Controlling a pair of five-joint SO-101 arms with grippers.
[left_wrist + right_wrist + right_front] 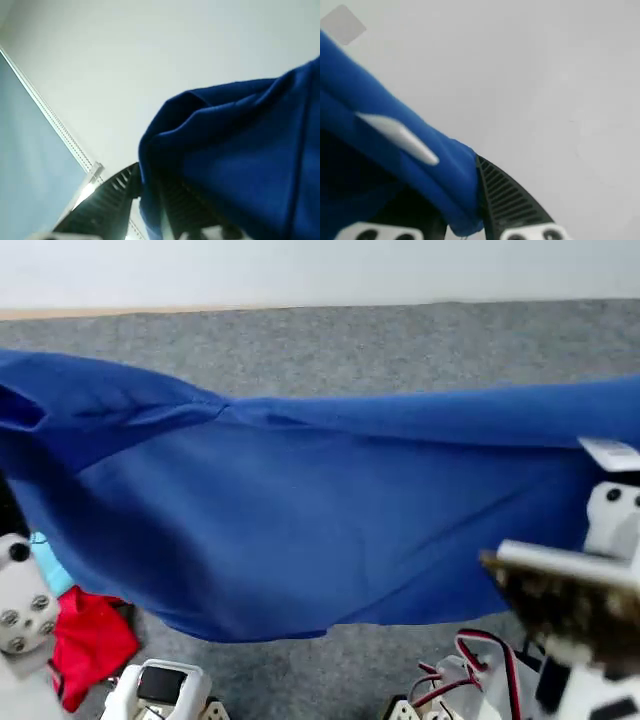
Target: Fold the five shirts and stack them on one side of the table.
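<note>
A large blue shirt [300, 520] hangs stretched across the high view, held up above the grey table [400, 340] by both arms. In the left wrist view my left gripper [145, 197] is shut on a bunched corner of the blue shirt [240, 150], pointing up toward the ceiling. In the right wrist view my right gripper [465, 200] is shut on the other edge of the blue shirt [380, 150], with a white label [400, 135] showing on the cloth. A red shirt [90, 640] and a light blue shirt [48, 562] lie at the front left.
Arm bases and cables [470, 670] stand along the table's front edge. A white motor housing [25, 605] is at the left beside the red shirt. Bare grey table shows behind the lifted shirt, up to the far wall.
</note>
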